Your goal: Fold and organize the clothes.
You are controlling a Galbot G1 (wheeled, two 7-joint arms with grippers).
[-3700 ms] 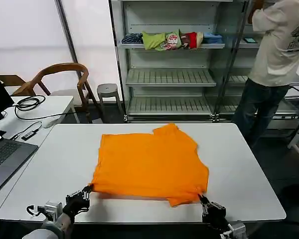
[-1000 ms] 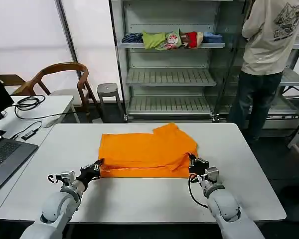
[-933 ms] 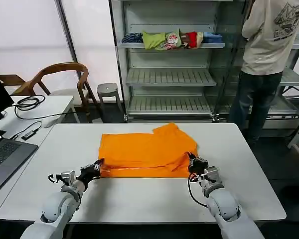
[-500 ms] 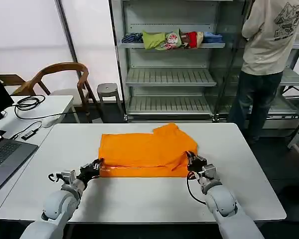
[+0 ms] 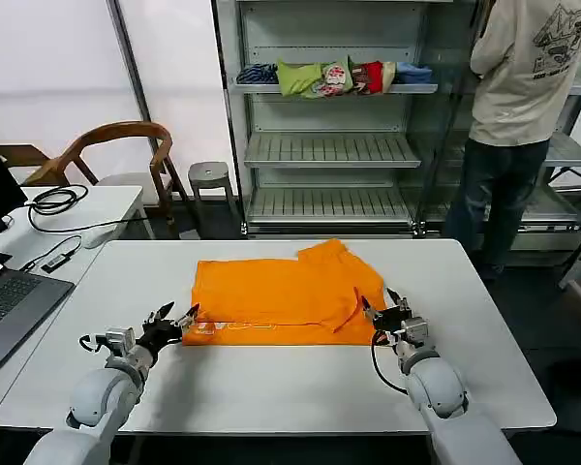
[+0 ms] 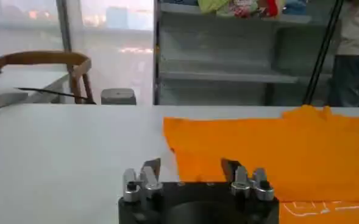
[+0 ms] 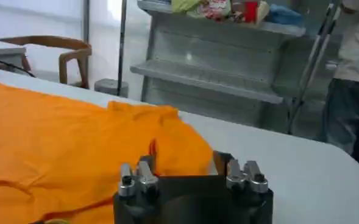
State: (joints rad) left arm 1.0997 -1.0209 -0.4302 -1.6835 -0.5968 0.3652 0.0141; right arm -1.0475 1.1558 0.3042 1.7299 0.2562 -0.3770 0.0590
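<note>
**Both grippers let go at the fold's near corners**

The orange T-shirt (image 5: 283,299) lies mid-table, its near side apparently doubled over. The left gripper (image 5: 174,319) and right gripper (image 5: 380,312) sit just beside its near corners, jaws wide and empty, probably so the fold can settle flat.

Bright orange on white.
You're looking at a plain bright orange T-shirt (image 5: 283,300) with small pale lettering along its near edge, on a white table (image 5: 271,387); behind it, green, red and blue garments (image 5: 334,77) on a grey shelf (image 5: 329,150).
</note>
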